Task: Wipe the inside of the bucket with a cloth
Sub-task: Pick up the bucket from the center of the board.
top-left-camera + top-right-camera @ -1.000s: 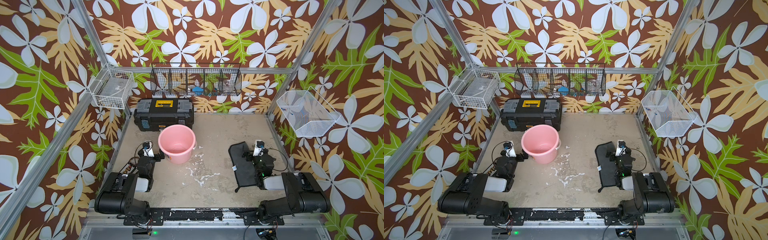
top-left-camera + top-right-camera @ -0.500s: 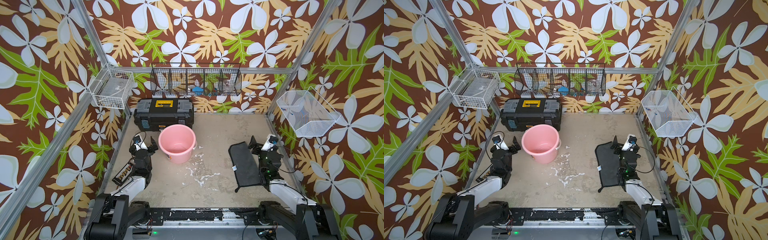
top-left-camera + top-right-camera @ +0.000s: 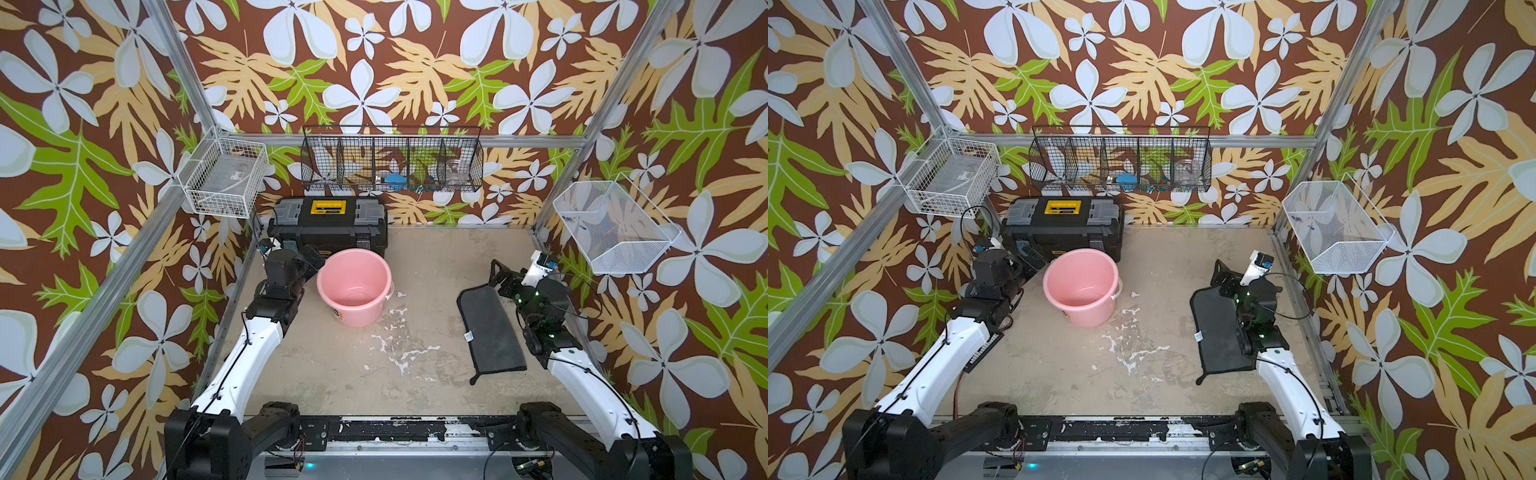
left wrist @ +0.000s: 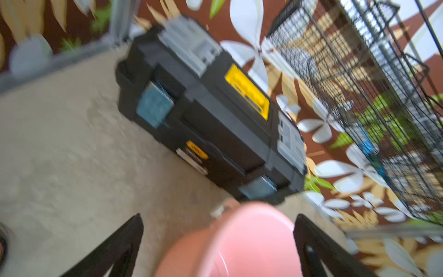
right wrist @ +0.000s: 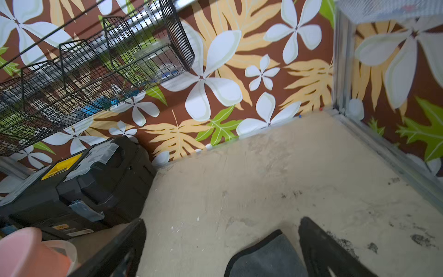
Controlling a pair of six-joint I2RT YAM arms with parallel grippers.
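Both top views show the bucket (image 3: 357,313), which is stood upright on the table (image 3: 415,257) left of middle, just in front of the black toolbox (image 3: 330,226). Whether the two touch cannot be told. The cloth (image 3: 492,332) is laid flat right of middle, well apart from the bucket, with its white tag (image 3: 468,335) at the left edge. In a top view its right edge is partly covered by the right arm (image 3: 1258,316).

The left gripper (image 4: 218,215) is seen spread wide in the left wrist view, with nothing held. That picture is blurred, and the bucket is cut off by the lower edge, only its rim being shown between the fingers. In both top views these dark fingers are lost against the toolbox, just left of the bucket's rim, so contact cannot be judged.

The right gripper (image 5: 223,219) is likewise spread wide and empty in the right wrist view. Only one rounded corner of the cloth is shown, at the bottom edge beside the right-hand finger, and it is not touched. The bucket is clipped to a pink sliver in the lower left corner.

Contents of the black wire basket (image 3: 392,160), upper middle, are too small to name.
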